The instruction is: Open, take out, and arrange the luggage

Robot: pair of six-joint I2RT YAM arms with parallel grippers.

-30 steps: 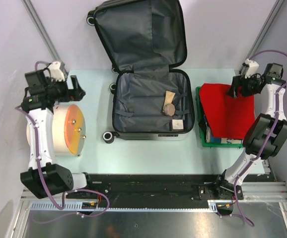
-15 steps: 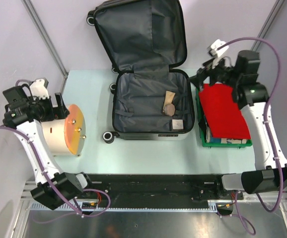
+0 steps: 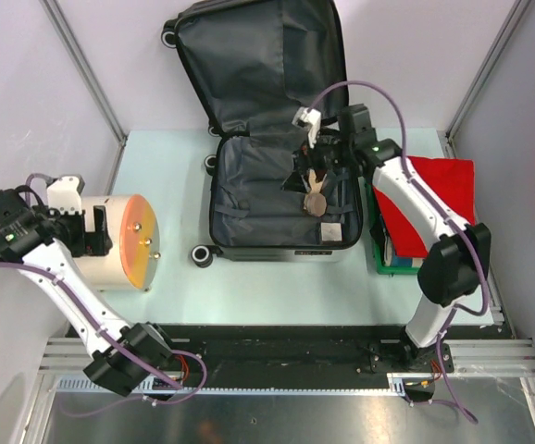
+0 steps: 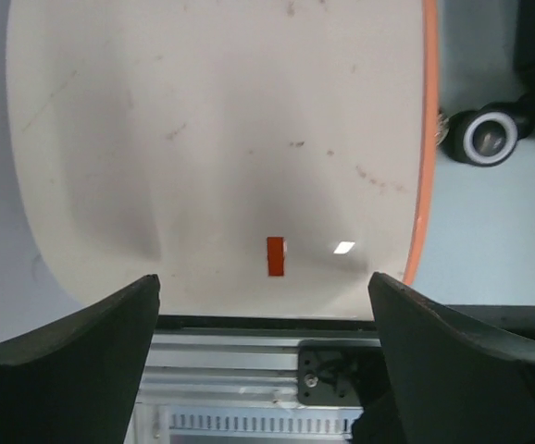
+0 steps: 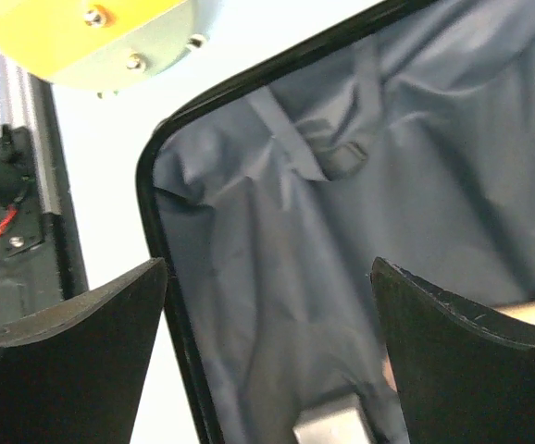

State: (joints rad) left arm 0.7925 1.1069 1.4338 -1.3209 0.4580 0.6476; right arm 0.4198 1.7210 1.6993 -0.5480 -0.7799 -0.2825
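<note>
We look down on the whole table (image 3: 249, 287) from a fixed camera above and behind the two arm bases (image 3: 124, 356), which sit at the bottom of that view. It takes in the open suitcase (image 3: 281, 199), the drum (image 3: 110, 242) lying on its side and the green bin (image 3: 377, 254).

Our left wrist camera sits very close to the drum's pale wall. It looks out past the left gripper (image 4: 263, 277) towards the near rail (image 4: 249, 370), with a wheel (image 4: 482, 139) of the suitcase at its right edge.

Our right wrist camera hangs close over the suitcase lining. It faces the near left corner past the right gripper (image 5: 267, 264), and the drum's orange face shows at top left.

Drum and suitcase appear in all three views.
</note>
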